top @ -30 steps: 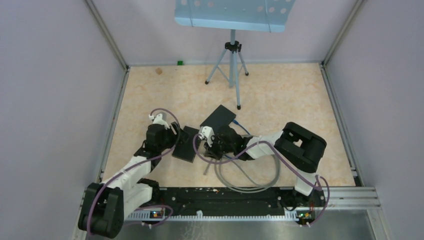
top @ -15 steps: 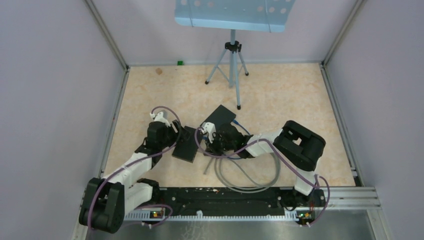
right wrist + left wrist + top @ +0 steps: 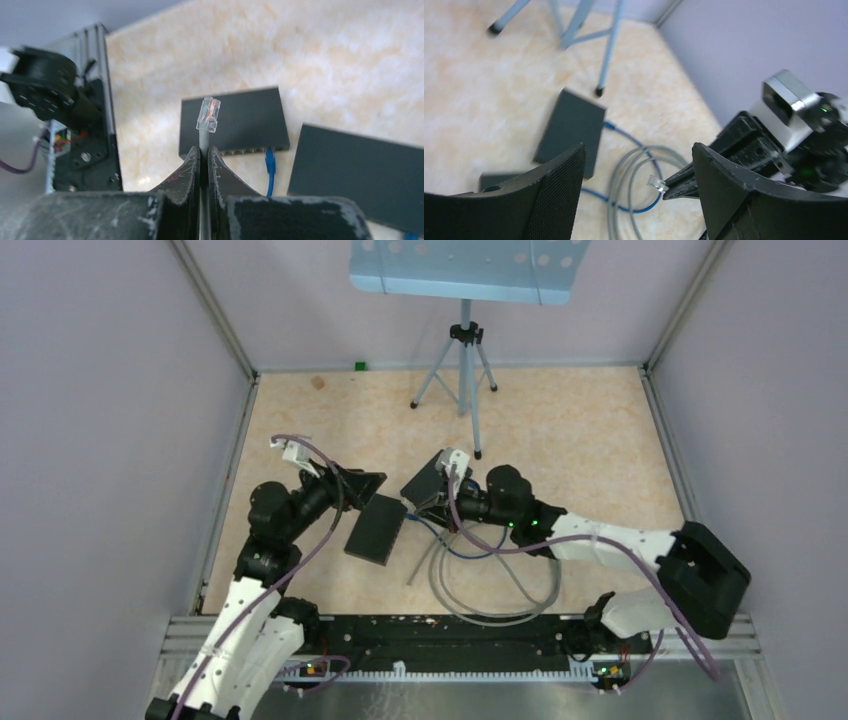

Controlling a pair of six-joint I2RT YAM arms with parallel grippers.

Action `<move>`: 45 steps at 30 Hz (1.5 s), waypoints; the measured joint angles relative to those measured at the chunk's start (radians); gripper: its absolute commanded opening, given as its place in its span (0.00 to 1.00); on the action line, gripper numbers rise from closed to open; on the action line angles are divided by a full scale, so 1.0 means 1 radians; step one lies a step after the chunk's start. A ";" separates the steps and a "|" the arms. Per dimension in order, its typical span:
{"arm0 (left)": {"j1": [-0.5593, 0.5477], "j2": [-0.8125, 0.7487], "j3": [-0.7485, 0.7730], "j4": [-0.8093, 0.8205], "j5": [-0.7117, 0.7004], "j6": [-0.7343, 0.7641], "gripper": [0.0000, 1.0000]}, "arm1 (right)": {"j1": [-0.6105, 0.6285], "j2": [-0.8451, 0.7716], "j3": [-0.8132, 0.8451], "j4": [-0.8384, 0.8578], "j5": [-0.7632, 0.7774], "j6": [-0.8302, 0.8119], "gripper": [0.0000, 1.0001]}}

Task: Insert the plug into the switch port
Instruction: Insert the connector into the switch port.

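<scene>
Top external: L arm has pulled off the switch (image 3: 375, 530) and swung up. A sec ago the left gripper (image 3: 362, 483) sat at the switch's far-left edge; now it's well apart from it. Jaws wide, nothing between them (left wrist view confirms).

R arm has lifted up over the second black box (image 3: 430, 478). The right gripper (image 3: 204, 150) is still pinched tight on the grey cable (image 3: 490, 615) just behind the plug (image 3: 208, 114). The plug sticks up past the fingertips, in the air, touching nothing.

Switch and box look unmoved. The blue cable (image 3: 270, 165) is already seated at the far end of the switch's port row.

Meaning, as a judgement:
- Switch no longer braced by L, so a push from the plug could slide it left.
- Right wrist view: the port row faces the plug, roughly ahead of it but still apart, and the plug is being lifted away w/ insertion not yet done.
- Plug needs lining up w/ a free port near-side of the blue one; can't tell clip orientation vs port.
</scene>
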 measured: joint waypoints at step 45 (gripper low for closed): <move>-0.365 0.029 0.150 0.525 0.863 0.652 0.68 | -0.006 -0.451 0.048 0.027 -0.624 -0.219 0.00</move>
